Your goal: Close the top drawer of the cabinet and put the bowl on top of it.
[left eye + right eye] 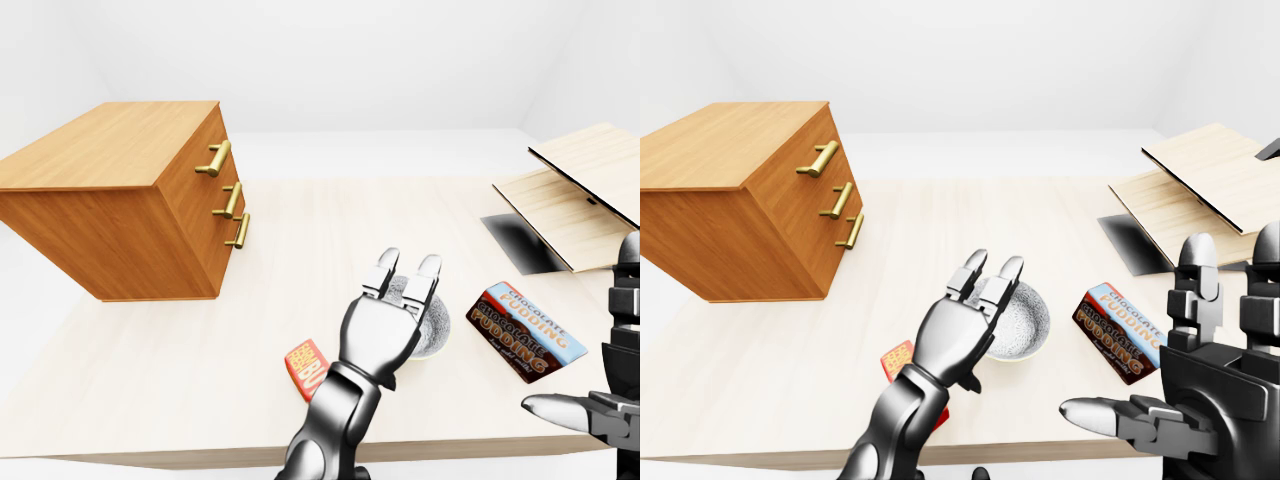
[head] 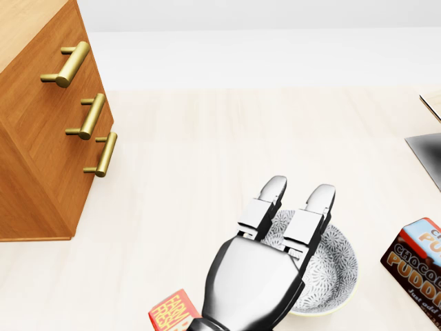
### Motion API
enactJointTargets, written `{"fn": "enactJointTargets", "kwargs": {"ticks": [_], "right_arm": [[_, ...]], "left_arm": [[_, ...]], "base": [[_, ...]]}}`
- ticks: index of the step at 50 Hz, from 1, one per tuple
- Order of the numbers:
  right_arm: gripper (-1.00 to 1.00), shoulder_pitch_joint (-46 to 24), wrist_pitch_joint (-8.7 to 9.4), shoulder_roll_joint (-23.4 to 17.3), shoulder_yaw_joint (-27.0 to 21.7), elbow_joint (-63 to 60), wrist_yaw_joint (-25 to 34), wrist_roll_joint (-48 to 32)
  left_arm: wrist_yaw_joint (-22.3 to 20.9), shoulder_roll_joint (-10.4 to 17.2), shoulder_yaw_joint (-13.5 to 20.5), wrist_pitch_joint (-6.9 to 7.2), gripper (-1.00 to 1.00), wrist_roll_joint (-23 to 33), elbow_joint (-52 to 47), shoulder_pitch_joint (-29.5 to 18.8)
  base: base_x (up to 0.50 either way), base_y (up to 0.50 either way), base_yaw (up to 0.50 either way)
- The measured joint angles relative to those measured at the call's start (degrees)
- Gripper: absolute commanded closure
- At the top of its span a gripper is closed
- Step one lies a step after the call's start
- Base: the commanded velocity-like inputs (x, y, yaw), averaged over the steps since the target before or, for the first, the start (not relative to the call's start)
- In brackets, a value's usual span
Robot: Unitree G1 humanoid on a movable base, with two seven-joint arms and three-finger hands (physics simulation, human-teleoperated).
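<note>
A: Entry for the cabinet (image 1: pixel 110 160)?
B: Warm wood, visible grain, satin finish; handles (image 2: pixel 69 63) brass-coloured metal, polished.
A: And the rest?
B: Table (image 2: pixel 207 152) pale wood, matt, smooth; bowl (image 2: pixel 334 265) glazed, fine grey pattern inside; left hand (image 2: pixel 258 276) dark metallic shell, high gloss; pudding box (image 1: pixel 528 335) printed card, slight sheen.

Cabinet (image 1: pixel 120 200), upper left: warm orange-brown wood grain; handles (image 2: pixel 69 63) brass-gold. Table (image 2: pixel 207 152): pale cream wood. Bowl (image 2: pixel 334 265), lower centre: cream rim, inside patterned in fine grey speckle. Box (image 1: pixel 527 333), right: chocolate brown, blue band, white lettering. Packet (image 1: pixel 305 368), bottom: red-orange, yellow print. Left hand (image 2: pixel 258 283), right hand (image 1: pixel 1200 390): glossy silver-grey.
</note>
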Motion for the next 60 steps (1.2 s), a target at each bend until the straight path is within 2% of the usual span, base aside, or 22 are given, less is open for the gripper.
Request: {"fn": "enactJointTargets", "kwargs": {"ticks": [23,60], "right_arm": [[-1.00,0.2,0.00,0.3,-0.2,-0.1,0.4,0.2],[-1.00,-0.2,0.00,-0.4,-0.1,0.4,-0.2,0.5]], "left_arm": [[0.5,-1.7,0.2,0.00,-1.00,3.4,5.7,-1.2],[4.5,-5.3,3.6,0.00,-1.00,4.3,18.5,-5.2]], "base": [[0.00,0.00,0.00],[0.00,0.00,0.00]]}}
